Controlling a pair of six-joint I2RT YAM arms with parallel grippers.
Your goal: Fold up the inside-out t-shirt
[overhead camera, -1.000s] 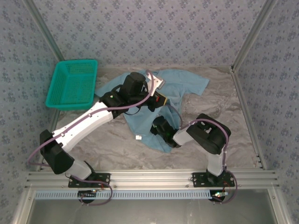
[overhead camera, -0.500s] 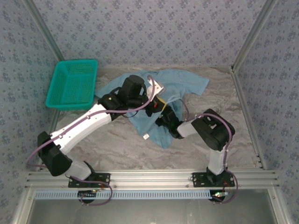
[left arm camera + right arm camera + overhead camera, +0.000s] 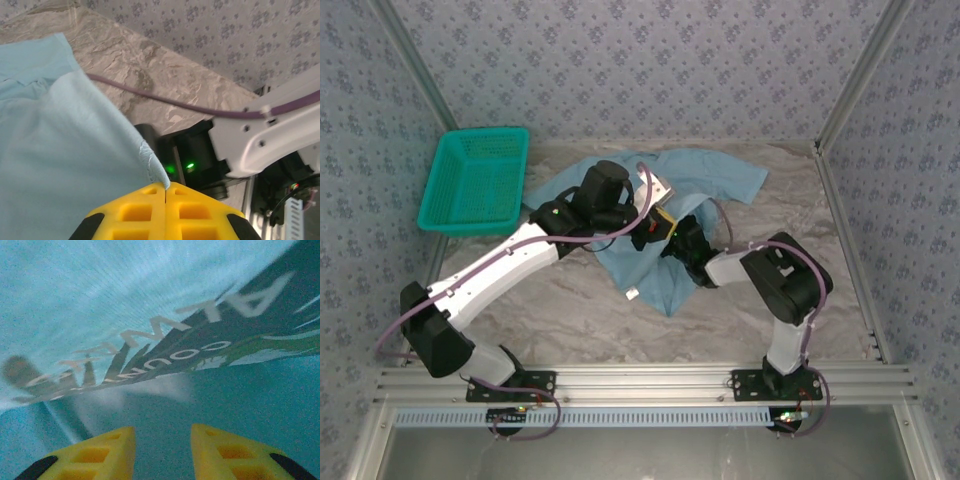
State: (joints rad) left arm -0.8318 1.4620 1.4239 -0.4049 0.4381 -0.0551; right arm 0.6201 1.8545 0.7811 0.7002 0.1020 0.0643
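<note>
From above, the inside-out t-shirt [image 3: 715, 180] lies on the table [image 3: 570, 310], midway along its far edge. Left wrist view: the left gripper [image 3: 165, 189] is clenched on a shirt edge. Right wrist view: the right gripper [image 3: 162, 440] stands parted before printed fabric.

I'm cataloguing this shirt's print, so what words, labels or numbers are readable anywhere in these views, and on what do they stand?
"COU": small pale letters in the dark print on the t-shirt, right wrist view; the letters after it blur out.
Large pale letters above that: an "A" shows, the others are too blurred to make a word.
White tag on the t-shirt, top view: too small to read.
No other text is readable.
</note>
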